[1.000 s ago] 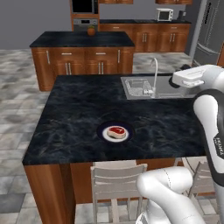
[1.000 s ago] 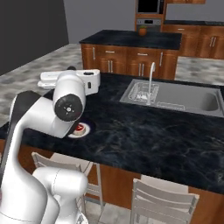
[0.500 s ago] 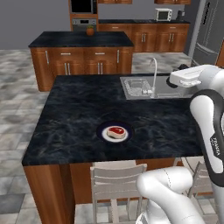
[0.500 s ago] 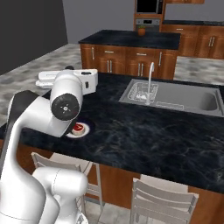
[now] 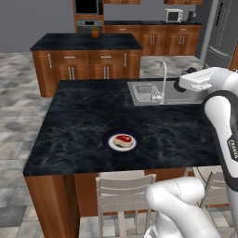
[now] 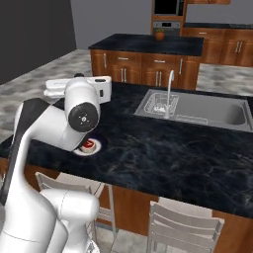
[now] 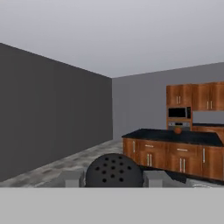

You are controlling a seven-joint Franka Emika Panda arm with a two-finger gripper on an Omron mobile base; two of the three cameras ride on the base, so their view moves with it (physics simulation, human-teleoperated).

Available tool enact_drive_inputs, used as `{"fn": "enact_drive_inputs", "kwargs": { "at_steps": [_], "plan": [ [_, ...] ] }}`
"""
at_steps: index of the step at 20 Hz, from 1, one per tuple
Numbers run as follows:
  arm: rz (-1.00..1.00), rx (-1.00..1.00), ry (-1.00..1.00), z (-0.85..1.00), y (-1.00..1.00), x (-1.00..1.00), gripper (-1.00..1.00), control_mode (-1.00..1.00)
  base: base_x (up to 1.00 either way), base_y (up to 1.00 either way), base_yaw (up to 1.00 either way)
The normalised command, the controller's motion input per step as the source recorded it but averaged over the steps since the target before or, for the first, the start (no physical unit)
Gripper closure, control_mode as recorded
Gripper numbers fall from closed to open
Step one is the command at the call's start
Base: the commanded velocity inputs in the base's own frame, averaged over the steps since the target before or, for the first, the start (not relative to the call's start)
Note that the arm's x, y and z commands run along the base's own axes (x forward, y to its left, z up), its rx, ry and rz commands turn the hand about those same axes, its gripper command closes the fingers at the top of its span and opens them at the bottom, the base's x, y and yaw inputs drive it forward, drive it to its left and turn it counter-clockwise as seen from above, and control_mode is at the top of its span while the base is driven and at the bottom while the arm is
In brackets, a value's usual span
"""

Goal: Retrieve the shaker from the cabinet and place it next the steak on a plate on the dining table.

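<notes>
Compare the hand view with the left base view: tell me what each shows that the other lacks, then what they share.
Hand view: the shaker, its perforated black top up close, flanked by the claw, with a dark grey wall behind. Left base view: the steak on the plate on the dining table, plus the sink and tap. Both: the smaller island with a small orange object on top.
</notes>
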Motion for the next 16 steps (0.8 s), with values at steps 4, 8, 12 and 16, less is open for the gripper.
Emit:
{"fn": "enact_drive_inputs", "kwargs": {
  "at_steps": [4, 8, 12, 16],
  "plan": [
    [0.16, -0.03, 0.00, 0.00, -0.06, 0.02, 1.00, -1.00, 0.00, 0.00, 0.00],
    [0.10, -0.16, 0.00, -0.11, -0.23, 0.00, 1.00, -1.00, 0.00, 0.00, 0.00],
    [0.00, -0.21, 0.00, -0.18, -0.22, 0.00, 1.00, -1.00, 0.00, 0.00, 0.00],
    [0.00, -0.16, -0.01, -0.17, -0.07, 0.00, 1.00, -1.00, 0.00, 0.00, 0.00]
  ]
}}
